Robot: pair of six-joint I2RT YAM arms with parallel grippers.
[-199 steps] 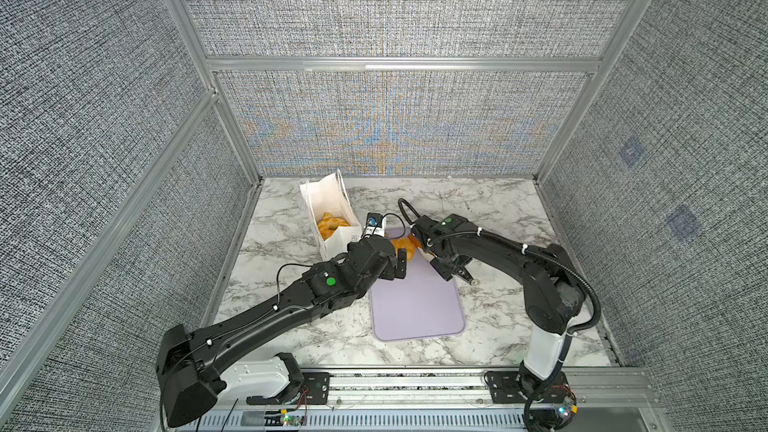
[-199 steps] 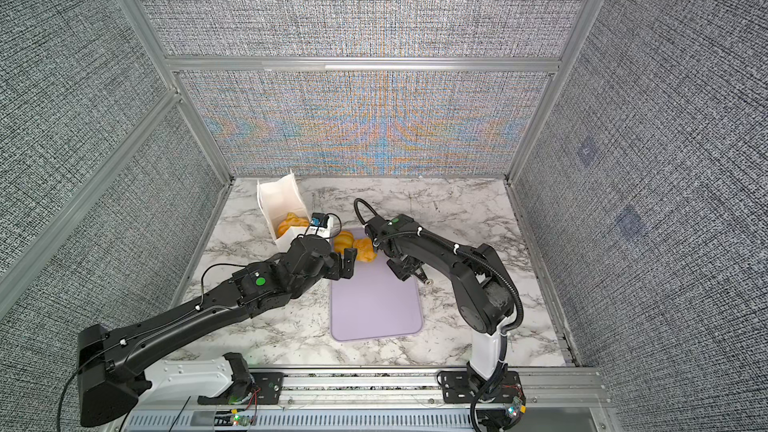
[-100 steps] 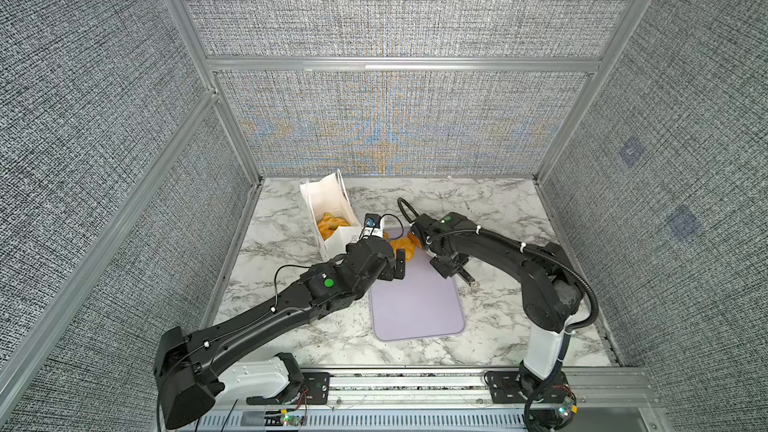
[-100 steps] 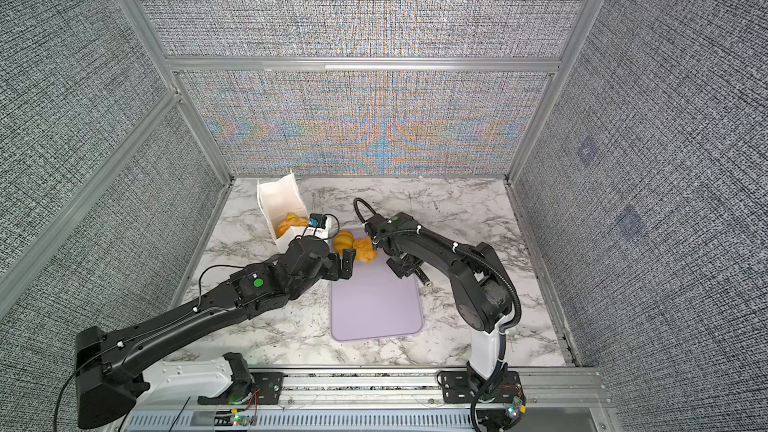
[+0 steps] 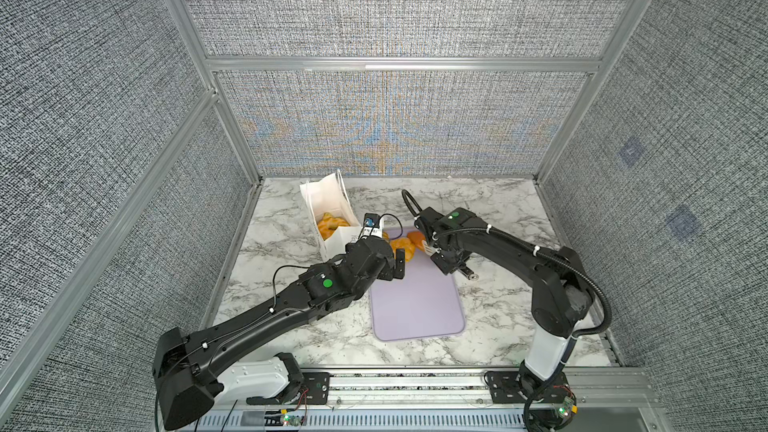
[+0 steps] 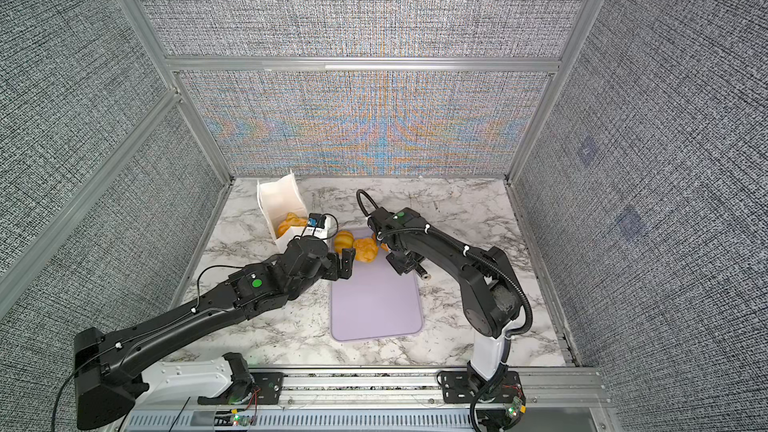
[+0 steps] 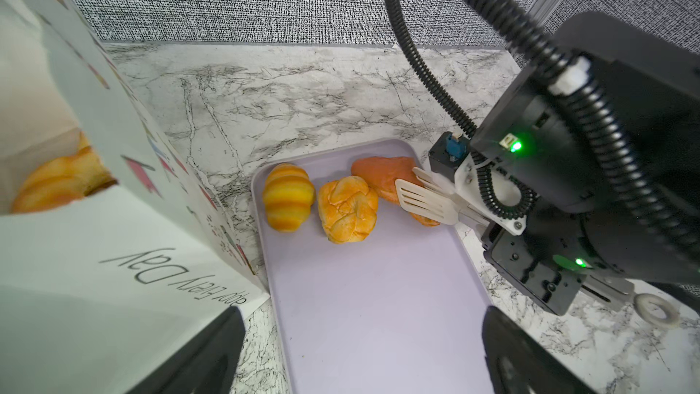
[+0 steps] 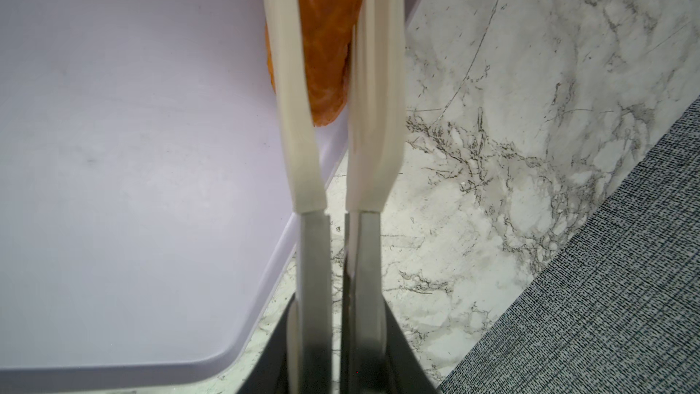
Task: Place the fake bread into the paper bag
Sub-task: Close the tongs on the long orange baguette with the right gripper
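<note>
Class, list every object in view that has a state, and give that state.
paper bag, open, bread inside
lilac tray, lying flat, partly loaded
striped croissant, lying on lilac tray
knotted bun, lying on lilac tray
left tool, open, empty
right tool, shut on reddish wedge
reddish wedge, on lilac tray, clamped

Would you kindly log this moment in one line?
left claw open | right claw shut on reddish wedge | croissant, bun on tray | paper bag holds bread
</note>
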